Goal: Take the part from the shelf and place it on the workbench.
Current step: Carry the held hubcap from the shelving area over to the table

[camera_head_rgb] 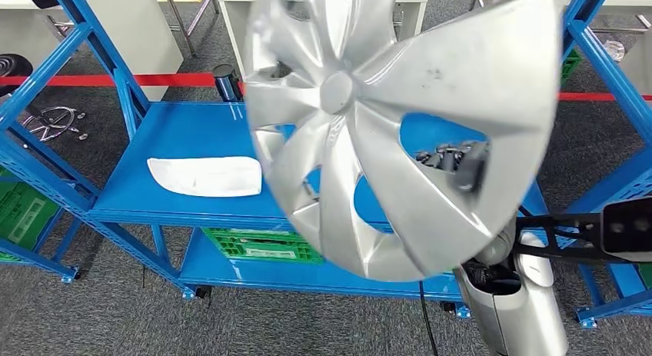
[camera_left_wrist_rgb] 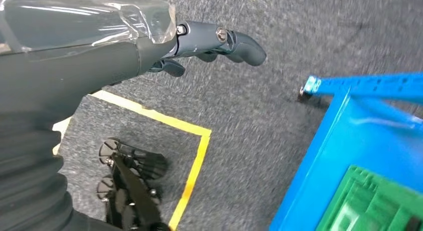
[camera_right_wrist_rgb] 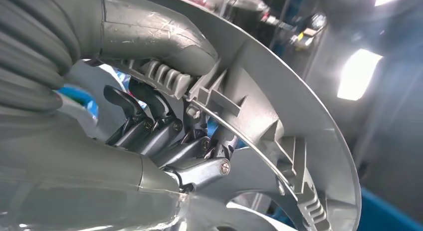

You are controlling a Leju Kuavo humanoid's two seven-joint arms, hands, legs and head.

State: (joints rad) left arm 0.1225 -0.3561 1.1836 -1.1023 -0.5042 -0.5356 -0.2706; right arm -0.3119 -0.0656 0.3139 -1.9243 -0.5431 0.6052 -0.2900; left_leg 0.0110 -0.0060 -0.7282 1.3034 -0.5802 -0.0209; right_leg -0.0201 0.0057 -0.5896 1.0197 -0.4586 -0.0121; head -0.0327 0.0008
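In front of the blue shelf [camera_head_rgb: 192,133], right hand [camera_right_wrist_rgb: 164,136] clamps the rim of the silver wheel cover [camera_head_rgb: 400,125] — lifted clear, held up high. Left hand [camera_left_wrist_rgb: 214,44] hangs empty, fingers loosely spread. Pickup done — carrying to the workbench and setting down remain.

The robot's right arm [camera_head_rgb: 513,310] is a rounded silver shell with a dark joint at its top and a black cable hanging beside it. Its right hand [camera_right_wrist_rgb: 164,136] has a thick, scuffed grey thumb, darker metal fingers with small screws, and a grey ribbed cover. The left hand [camera_left_wrist_rgb: 209,44] matches it — dark grey fingers, bright screws, ribbed cover — with clear plastic film wrapped over the wrist.
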